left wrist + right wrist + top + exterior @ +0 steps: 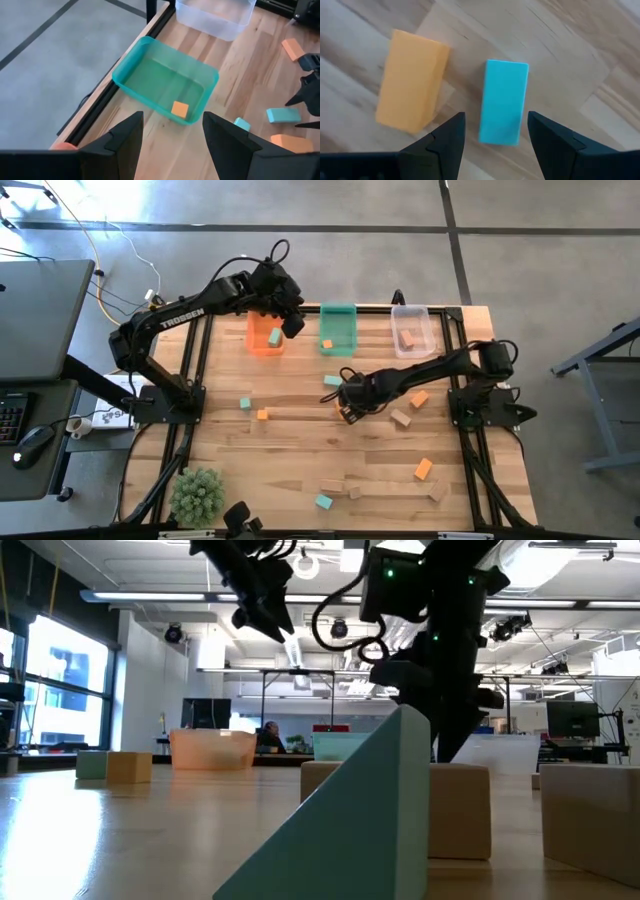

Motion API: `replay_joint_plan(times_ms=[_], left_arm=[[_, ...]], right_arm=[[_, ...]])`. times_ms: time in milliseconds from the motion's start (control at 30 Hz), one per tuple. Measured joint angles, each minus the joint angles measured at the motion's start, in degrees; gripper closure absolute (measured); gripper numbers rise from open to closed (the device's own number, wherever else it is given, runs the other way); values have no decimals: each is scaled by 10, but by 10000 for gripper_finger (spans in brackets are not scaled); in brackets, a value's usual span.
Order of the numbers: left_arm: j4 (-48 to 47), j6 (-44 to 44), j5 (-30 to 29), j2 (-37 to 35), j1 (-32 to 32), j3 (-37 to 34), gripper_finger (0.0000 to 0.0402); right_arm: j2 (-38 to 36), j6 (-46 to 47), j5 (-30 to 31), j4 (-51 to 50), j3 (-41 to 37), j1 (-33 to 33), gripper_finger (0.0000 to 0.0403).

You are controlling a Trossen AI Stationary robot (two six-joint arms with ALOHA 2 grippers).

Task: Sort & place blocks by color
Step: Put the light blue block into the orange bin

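Overhead, the right gripper [347, 413], spread and empty, hides a teal bar [503, 102]; left gripper [292, 327] likewise gapes

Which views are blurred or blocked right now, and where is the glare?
Low view: a teal block sits close to the lens, soft, blocking the table; bright window glare on the left. Right wrist view: orange block slightly smeared, teal bar crisp. High view: even light.

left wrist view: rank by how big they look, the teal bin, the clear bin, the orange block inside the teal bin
1. teal bin, fully in frame.
2. clear bin, cut off by the frame edge and farther away, so its true rank is unsure.
3. orange block, clearly smallest.
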Motion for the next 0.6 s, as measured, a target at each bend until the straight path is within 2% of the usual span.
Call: replay_joint_plan(times_ms=[167,367,433,600], left_arm=[[-3,0,0,0,0,0,210],[-6,0,0,0,0,0,210],[-8,0,0,0,0,0,210],[-20,0,-1,1,0,0,210]], right_arm=[[17,13,-1,-4,0,-6,201],[36,13,-42,-1,2,-15,208],[37,18,-43,-3,2,-15,226],[35,32,-47,-8,2,-16,309]])
